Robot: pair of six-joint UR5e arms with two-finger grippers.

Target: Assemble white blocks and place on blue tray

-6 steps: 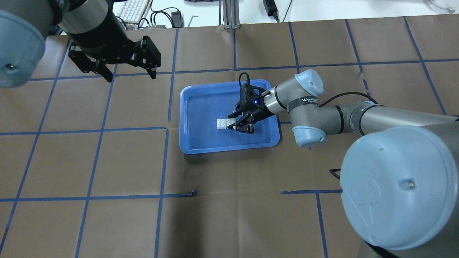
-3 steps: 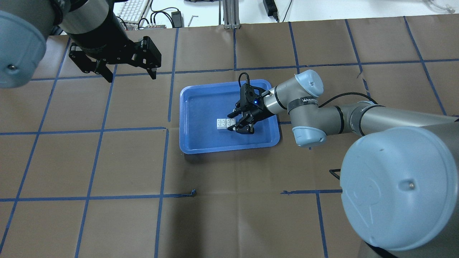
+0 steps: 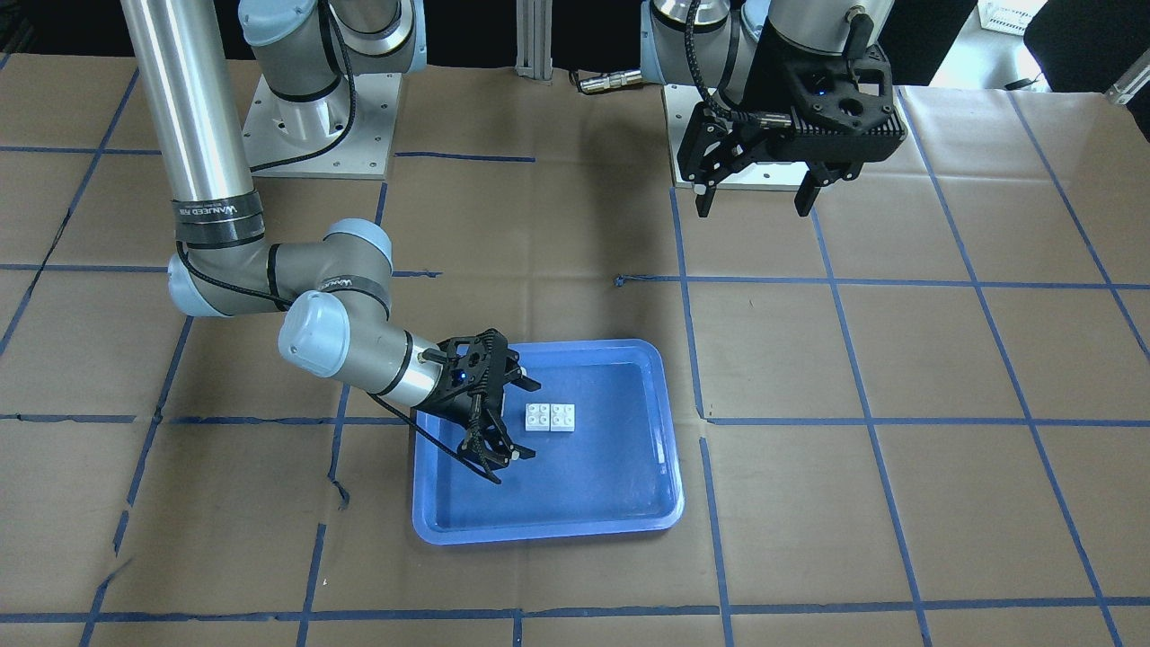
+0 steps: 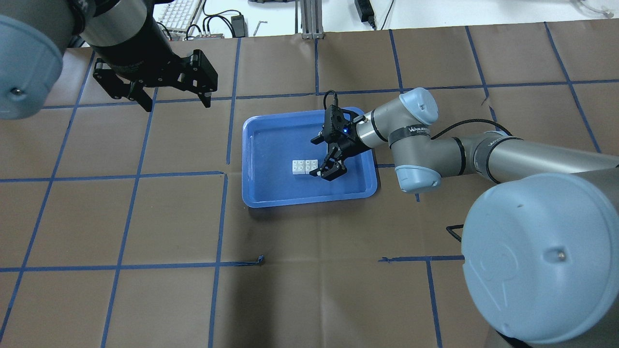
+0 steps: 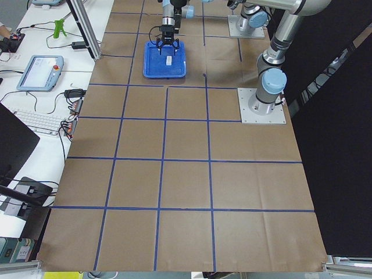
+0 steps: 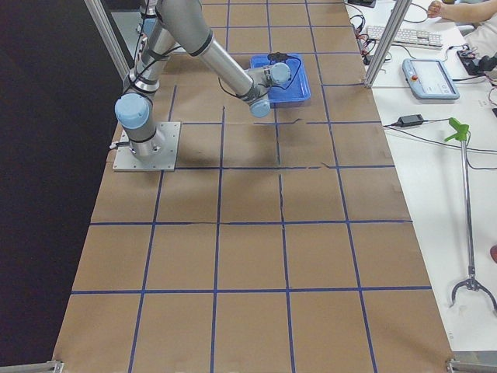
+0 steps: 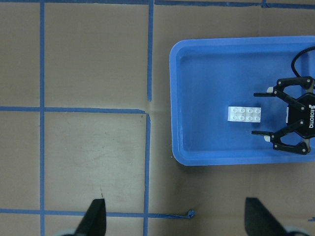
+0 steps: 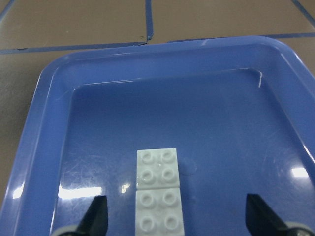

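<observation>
The two white blocks (image 3: pixel 551 417) lie studs up, side by side and touching, near the middle of the blue tray (image 3: pixel 611 476). They also show in the overhead view (image 4: pixel 304 166), the left wrist view (image 7: pixel 244 114) and the right wrist view (image 8: pixel 158 196). My right gripper (image 3: pixel 519 420) (image 4: pixel 315 157) is open and empty. It hovers low over the tray at the blocks' end, its fingers (image 8: pixel 96 219) spread wider than the blocks. My left gripper (image 4: pixel 177 104) (image 3: pixel 750 208) is open and empty, high above the table, far from the tray (image 4: pixel 271 193).
The table is covered in brown paper with a blue tape grid (image 4: pixel 222 174). The tray (image 7: pixel 177 98) sits near the table's middle. A keyboard and cables (image 4: pixel 184 14) lie beyond the far edge. The arms' base plates (image 3: pixel 314 117) stand at the robot's side.
My right gripper's fingers have spread wider and the wrist has risen and drawn back a little from the blocks. The blocks have stayed put. The left arm has not moved.
</observation>
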